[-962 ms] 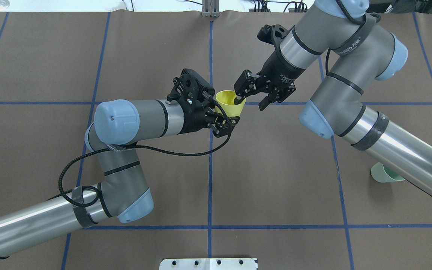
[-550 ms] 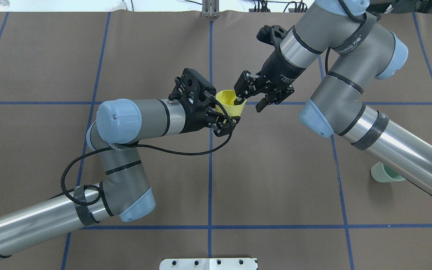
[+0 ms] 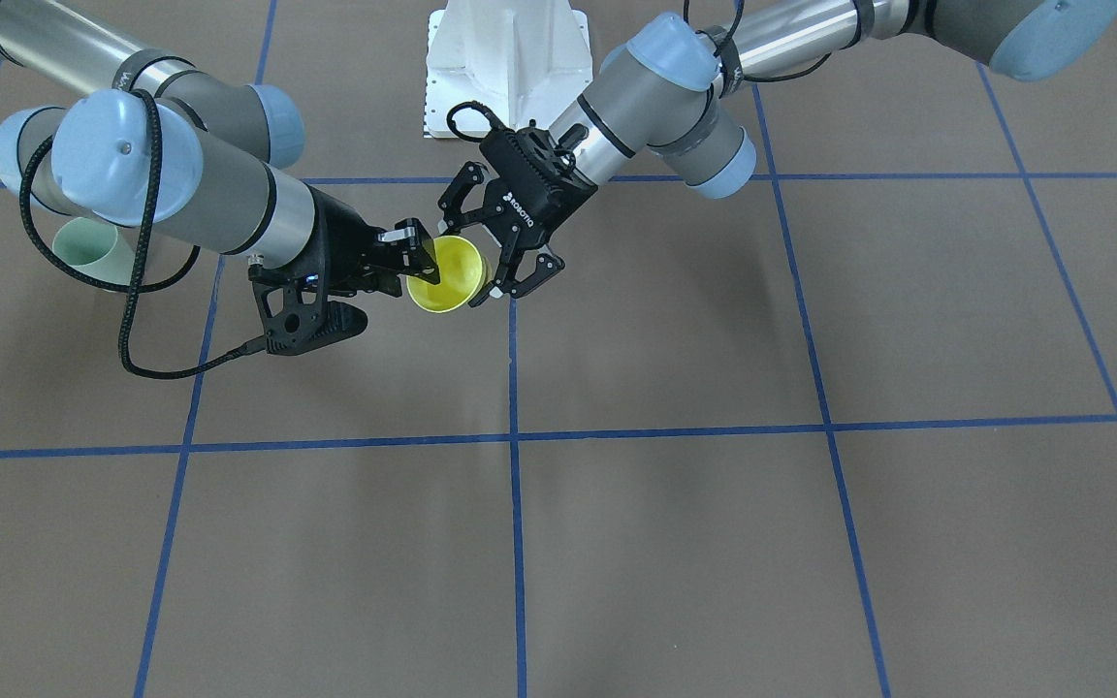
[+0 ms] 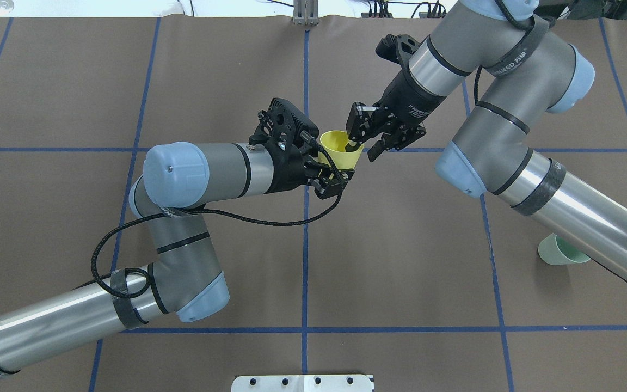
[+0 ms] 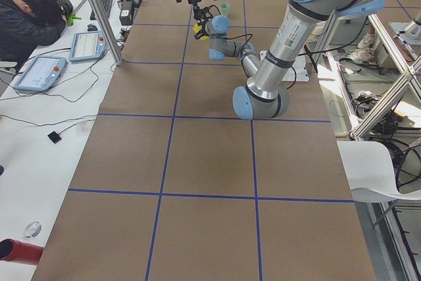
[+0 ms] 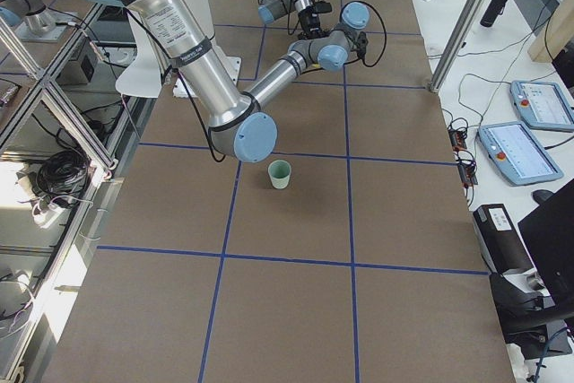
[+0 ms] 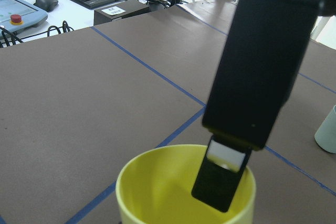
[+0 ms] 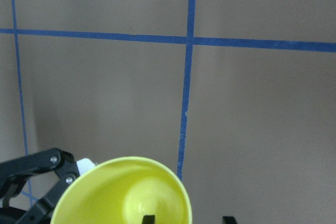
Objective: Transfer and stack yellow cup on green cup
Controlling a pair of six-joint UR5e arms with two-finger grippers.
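Observation:
The yellow cup (image 4: 340, 149) hangs tilted in the air over the table's middle, and also shows in the front view (image 3: 447, 276). My left gripper (image 4: 337, 173) is shut on its lower body from the side. My right gripper (image 4: 362, 148) is open and straddles the rim. One of its fingers (image 7: 226, 182) reaches inside the cup, the other stands outside the wall, with gaps on both sides in the right wrist view (image 8: 188, 219). The green cup (image 4: 558, 251) stands on the table at the right, partly behind my right arm, and also shows in the right side view (image 6: 281, 174).
The white base plate (image 4: 302, 383) sits at the table's near edge. Blue tape lines (image 4: 305, 245) cross the brown table cover. A person (image 5: 29, 18) and tablets (image 5: 39, 70) are at a side desk beyond the far edge.
My right gripper's fingers have drawn closer together around the cup's rim. The cup and my left gripper have shifted slightly right.

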